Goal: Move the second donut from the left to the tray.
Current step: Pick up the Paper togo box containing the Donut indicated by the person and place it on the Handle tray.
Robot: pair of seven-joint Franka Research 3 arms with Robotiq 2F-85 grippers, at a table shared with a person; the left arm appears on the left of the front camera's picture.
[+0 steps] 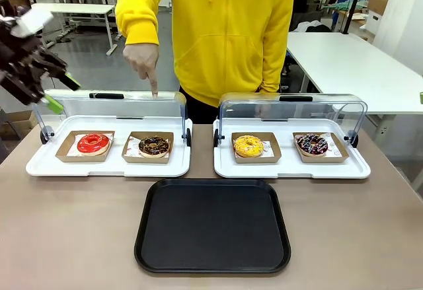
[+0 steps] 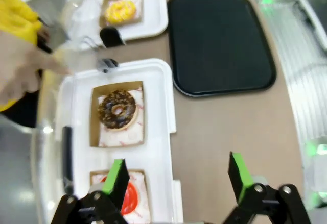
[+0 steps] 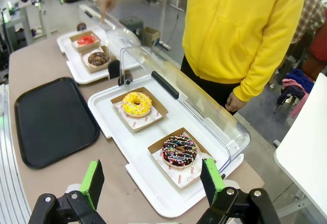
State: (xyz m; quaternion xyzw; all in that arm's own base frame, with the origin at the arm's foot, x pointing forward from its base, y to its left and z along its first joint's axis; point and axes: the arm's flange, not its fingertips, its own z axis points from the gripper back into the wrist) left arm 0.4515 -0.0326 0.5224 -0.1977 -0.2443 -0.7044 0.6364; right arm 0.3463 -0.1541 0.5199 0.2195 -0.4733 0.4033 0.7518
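The second donut from the left (image 1: 154,146) has dark chocolate glaze and sits in a brown box on the left white tray; it also lies ahead of the fingers in the left wrist view (image 2: 117,109) and far off in the right wrist view (image 3: 98,58). The black tray (image 1: 213,227) (image 2: 219,40) (image 3: 51,119) lies bare at the table's near middle. My left gripper (image 1: 63,93) (image 2: 177,168) hovers open at the far left, above and left of the red donut. My right gripper (image 3: 152,175) is open, holding nothing, off to the right of the right white tray. A person's hand (image 1: 147,65) points down at the chocolate donut.
A red donut (image 1: 92,143) shares the left white tray (image 1: 109,166). A yellow donut (image 1: 248,146) and a dark sprinkled donut (image 1: 312,145) sit on the right white tray (image 1: 291,168). Both clear lids (image 1: 112,105) stand raised at the back. The person stands at the far edge.
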